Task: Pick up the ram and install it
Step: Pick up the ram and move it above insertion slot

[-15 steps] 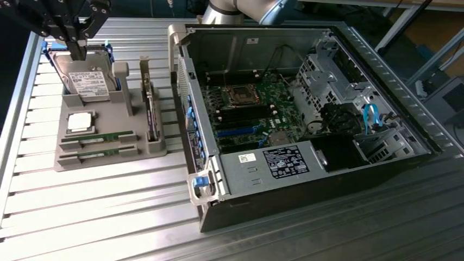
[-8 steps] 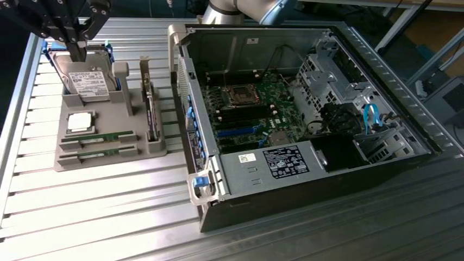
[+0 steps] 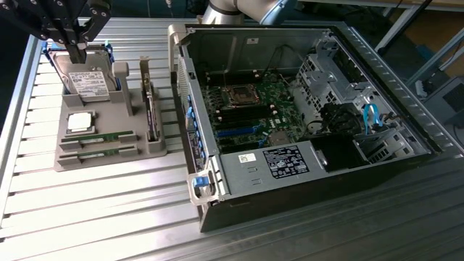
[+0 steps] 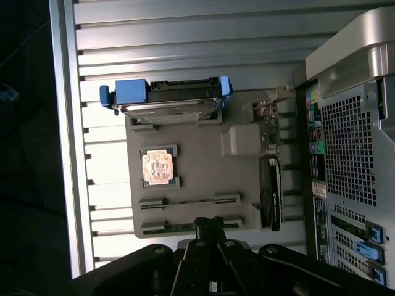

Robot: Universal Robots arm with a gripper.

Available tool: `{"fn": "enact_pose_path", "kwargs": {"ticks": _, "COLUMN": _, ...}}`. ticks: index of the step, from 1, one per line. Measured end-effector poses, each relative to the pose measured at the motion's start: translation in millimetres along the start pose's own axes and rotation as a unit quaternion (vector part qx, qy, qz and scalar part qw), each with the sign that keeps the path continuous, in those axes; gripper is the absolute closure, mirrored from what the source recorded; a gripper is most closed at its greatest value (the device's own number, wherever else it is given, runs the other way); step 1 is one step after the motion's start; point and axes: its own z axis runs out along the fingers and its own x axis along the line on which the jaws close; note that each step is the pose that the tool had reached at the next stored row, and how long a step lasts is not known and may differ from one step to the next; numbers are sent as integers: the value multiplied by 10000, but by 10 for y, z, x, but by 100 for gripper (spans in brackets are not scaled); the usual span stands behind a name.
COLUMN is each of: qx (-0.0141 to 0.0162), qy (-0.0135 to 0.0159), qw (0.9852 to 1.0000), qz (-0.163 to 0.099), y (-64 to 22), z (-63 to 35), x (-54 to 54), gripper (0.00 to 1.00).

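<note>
Exterior view first, says A: where is the ram?

B: There are two; one ram stick (image 3: 98, 137) and the other ram stick (image 3: 94, 155) stand on edge in parallel slots at the end of the grey tray (image 3: 116, 119) nearest that camera, on the slatted table (image 3: 87, 217); I'd judge the slots keep the thin boards upright so the long top edge is free to be nipped.

A: And the pincer?

B: The pincer (image 3: 75, 53) hangs high over the tray's near part, well above both sticks; in the wrist view it looks clenched, tips together with nothing between them; neither stick is lifted yet.

A: Why does the computer case (image 3: 239, 43) lie on its side?

B: Likely so the motherboard (image 3: 272, 95) faces up and can be reached from above; the side panel is off; whether its memory slots hold anything I cannot tell.

A: What sits close by the sticks?

B: The processor chip (image 3: 80, 120) lies flat just beyond them; the expansion card (image 3: 151, 117) stands in its own slot toward the exterior view's right.
</note>
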Motion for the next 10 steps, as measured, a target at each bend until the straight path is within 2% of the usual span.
{"fn": "enact_pose_path", "kwargs": {"ticks": 10, "qx": 0, "qy": 0, "qw": 10000, "qz": 0, "y": 0, "z": 0, "x": 0, "gripper": 90}}
